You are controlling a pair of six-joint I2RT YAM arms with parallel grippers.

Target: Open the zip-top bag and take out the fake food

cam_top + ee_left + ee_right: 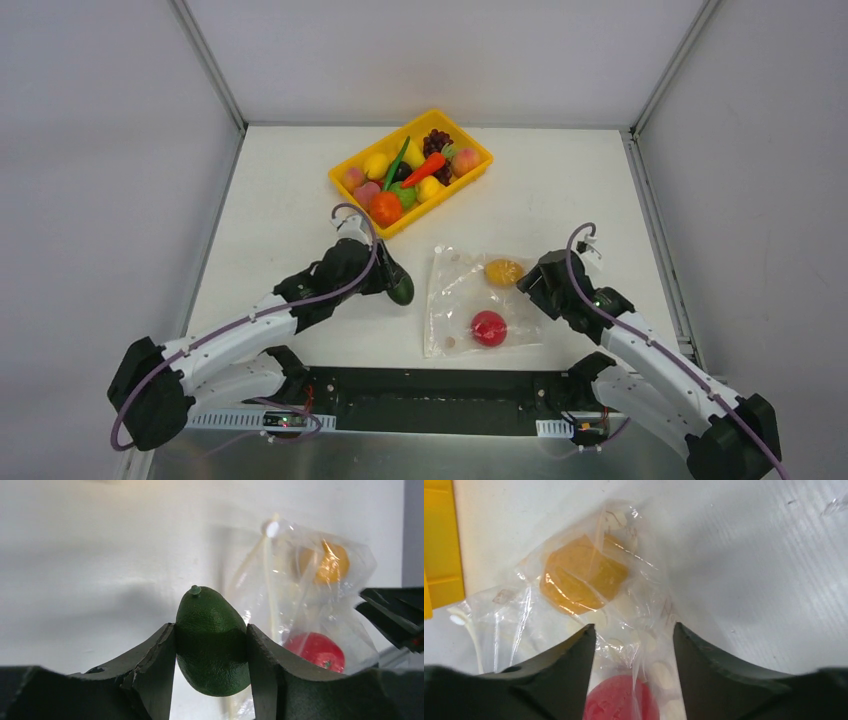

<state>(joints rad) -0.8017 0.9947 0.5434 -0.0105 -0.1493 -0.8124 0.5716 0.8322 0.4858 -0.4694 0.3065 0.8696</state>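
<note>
The clear zip-top bag (pixel 452 288) lies flat near the table's front, holding a yellow-orange fruit (pixel 503 271) and a red ball (pixel 488 328). My left gripper (pixel 397 285) is shut on a dark green piece (pixel 401 291), just left of the bag. In the left wrist view the piece (pixel 212 645) sits between my fingers, with the bag (pixel 280 595) behind it. My right gripper (pixel 528 285) is open at the bag's right edge. In the right wrist view its jaws (pixel 634 626) straddle crinkled plastic (pixel 644 605), with the red ball (pixel 621 700) below and the yellow-orange fruit (pixel 581 580) ahead.
A yellow tray (pixel 472 173) at the back centre holds several plastic fruits and vegetables and a dark purple grape bunch (pixel 437 141). Its corner shows in the right wrist view (pixel 441 545). Grey walls enclose the white table (pixel 560 190).
</note>
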